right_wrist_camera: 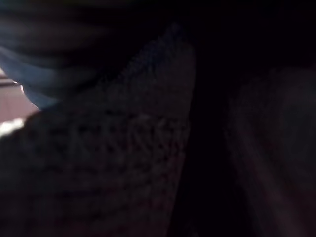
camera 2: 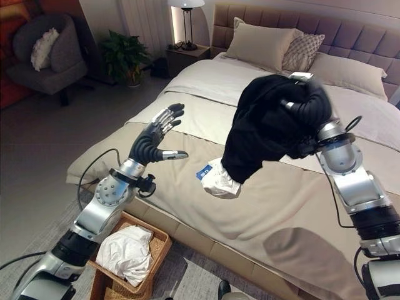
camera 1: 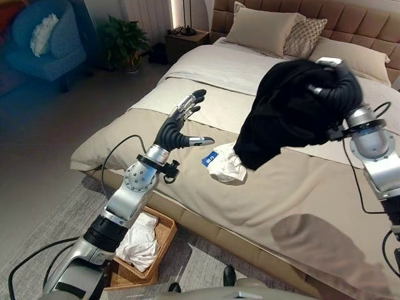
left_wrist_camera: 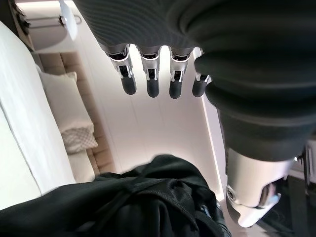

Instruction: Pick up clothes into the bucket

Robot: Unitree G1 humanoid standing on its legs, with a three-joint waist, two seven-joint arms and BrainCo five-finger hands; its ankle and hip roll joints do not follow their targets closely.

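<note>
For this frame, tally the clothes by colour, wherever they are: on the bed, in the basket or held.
Black: 1, the black garment hanging from the right hand above the bed.
White: 2, the white garment lying on the bed and the white clothing in the wicker basket.
Total: 3.

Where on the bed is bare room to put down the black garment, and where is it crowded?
Free: the beige bed cover between the white cloth and the bed's foot edge. Also the pale stretch between the left hand and the pillows. Crowded: around the white cloth, below the black garment hanging from the right hand.
</note>
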